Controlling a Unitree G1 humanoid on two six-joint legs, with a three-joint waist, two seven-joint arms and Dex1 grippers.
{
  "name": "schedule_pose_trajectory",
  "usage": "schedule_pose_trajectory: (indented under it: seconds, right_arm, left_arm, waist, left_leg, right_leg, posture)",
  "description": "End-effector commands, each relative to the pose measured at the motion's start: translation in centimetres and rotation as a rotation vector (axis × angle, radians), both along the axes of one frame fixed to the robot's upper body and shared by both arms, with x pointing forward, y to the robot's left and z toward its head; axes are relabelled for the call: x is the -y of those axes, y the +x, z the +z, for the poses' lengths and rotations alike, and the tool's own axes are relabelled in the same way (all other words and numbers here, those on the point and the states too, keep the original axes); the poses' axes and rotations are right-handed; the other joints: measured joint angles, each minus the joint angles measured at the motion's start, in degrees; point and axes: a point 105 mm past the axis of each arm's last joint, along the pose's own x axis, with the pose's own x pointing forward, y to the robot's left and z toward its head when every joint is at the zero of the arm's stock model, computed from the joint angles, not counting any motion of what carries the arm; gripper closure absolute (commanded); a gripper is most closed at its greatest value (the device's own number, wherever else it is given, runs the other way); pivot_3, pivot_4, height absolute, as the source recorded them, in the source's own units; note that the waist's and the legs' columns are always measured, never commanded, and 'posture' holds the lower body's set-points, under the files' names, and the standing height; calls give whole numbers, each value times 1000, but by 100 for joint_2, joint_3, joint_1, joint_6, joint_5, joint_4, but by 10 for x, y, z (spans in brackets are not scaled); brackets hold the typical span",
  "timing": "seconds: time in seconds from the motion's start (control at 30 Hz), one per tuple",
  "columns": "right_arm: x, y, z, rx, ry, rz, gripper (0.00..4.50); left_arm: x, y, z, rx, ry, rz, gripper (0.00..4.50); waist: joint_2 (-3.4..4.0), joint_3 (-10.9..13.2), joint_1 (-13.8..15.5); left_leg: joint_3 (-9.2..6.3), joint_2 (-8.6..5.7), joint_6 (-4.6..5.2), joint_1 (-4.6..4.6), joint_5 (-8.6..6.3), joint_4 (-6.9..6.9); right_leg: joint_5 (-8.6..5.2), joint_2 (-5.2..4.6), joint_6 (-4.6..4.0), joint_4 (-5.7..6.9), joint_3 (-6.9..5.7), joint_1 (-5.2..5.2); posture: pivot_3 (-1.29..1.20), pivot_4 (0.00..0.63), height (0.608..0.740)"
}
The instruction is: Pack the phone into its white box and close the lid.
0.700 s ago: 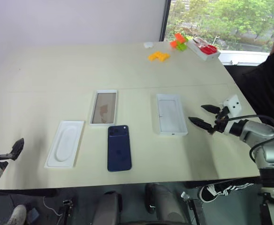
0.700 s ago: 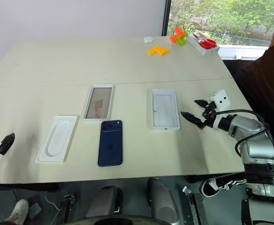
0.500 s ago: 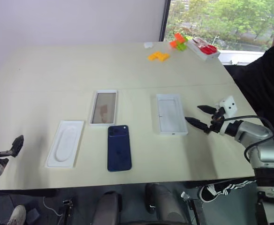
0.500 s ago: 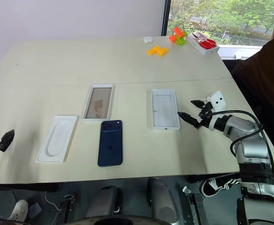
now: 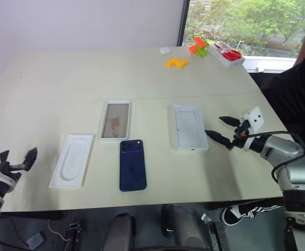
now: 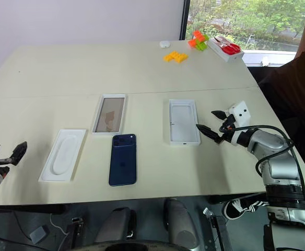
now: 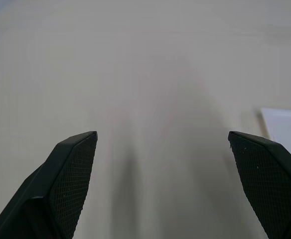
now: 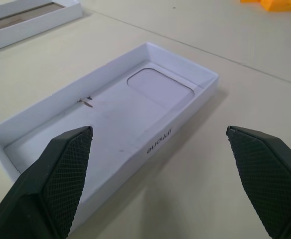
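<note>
The phone (image 5: 132,164) lies flat on the tabletop (image 5: 63,78), glossy back up, near my edge. Its long axis runs away from me, with the camera block at the far end. It sits between my two grippers. The right gripper (image 5: 213,126) is the nearer one, and the phone lies to its left, on the far side of the lid (image 5: 190,127). That gripper is spread wide, empty, and hovers just beside the lid's right edge.

The left gripper (image 5: 18,157) is also spread and empty. It hangs at the tabletop's left edge, well apart from the phone.

The box (image 5: 115,120) lies just beyond the phone and parallel to it. Its floor looks brownish, and I cannot tell what that is. The lid lies open side up with nothing in it. The insert (image 5: 73,159), left of the phone, has an empty oval recess.
</note>
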Motion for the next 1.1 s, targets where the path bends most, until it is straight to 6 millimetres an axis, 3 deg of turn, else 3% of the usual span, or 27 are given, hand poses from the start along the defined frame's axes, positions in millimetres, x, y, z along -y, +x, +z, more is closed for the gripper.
schedule_pose_trajectory:
  seconds: [0.03,0.23,0.3,0.43,0.57,0.7,0.83,1.1]
  right_arm:
    - [-8,-2,22,68,-15,35,0]
    - [-32,-5,42,109,-25,120,0]
    - [-50,-11,45,112,-27,187,0]
    - [-97,-36,40,96,-34,366,0]
    - [-111,-49,37,89,-46,427,0]
    - [-144,-81,19,63,-90,601,0]
    - [-152,-91,16,50,-74,642,0]
    - [-155,-92,14,50,-84,653,0]
  left_arm:
    - [9,1,9,29,12,-25,63]
    - [21,-5,5,0,-41,-93,63]
    - [32,-7,5,-24,-93,-164,63]
    - [44,-15,7,-105,-235,-256,63]
    - [44,-18,8,-144,-310,-243,63]
    - [52,-28,-7,-291,-397,-257,63]
    - [55,-33,-23,-426,-396,-231,63]
    - [69,-33,-28,-510,-489,-288,63]
  waist:
    - [0,0,1]
    - [0,0,-12]
    - [0,0,-4]
    - [-1,0,-4]
    - [-1,0,4]
    - [-8,-4,-1]
    - [-9,-4,0]
    - [-2,-8,5]
  left_leg:
    - [0,0,0,0,0,0]
    - [3,0,0,1,0,0]
    - [0,1,0,2,0,0]
    - [-5,3,0,6,0,0]
    - [-9,5,0,8,0,1]
    - [-8,3,0,6,0,2]
    - [-6,2,0,-3,0,2]
    - [-5,-3,0,8,0,1]
  right_leg:
    - [0,0,0,1,0,0]
    - [0,1,0,2,1,0]
    - [0,2,0,1,0,-3]
    - [-1,2,0,1,-3,-12]
    - [-2,0,0,1,-8,-16]
    - [-2,-5,0,-1,-6,-17]
    - [-3,-5,1,1,-4,-29]
    - [-3,-6,-1,2,-4,-24]
  posture:
    - [0,150,734]
    - [0,150,734]
    - [0,150,734]
    - [0,150,734]
    - [0,150,734]
    - [0,150,734]
    - [0,150,734]
    - [0,150,734]
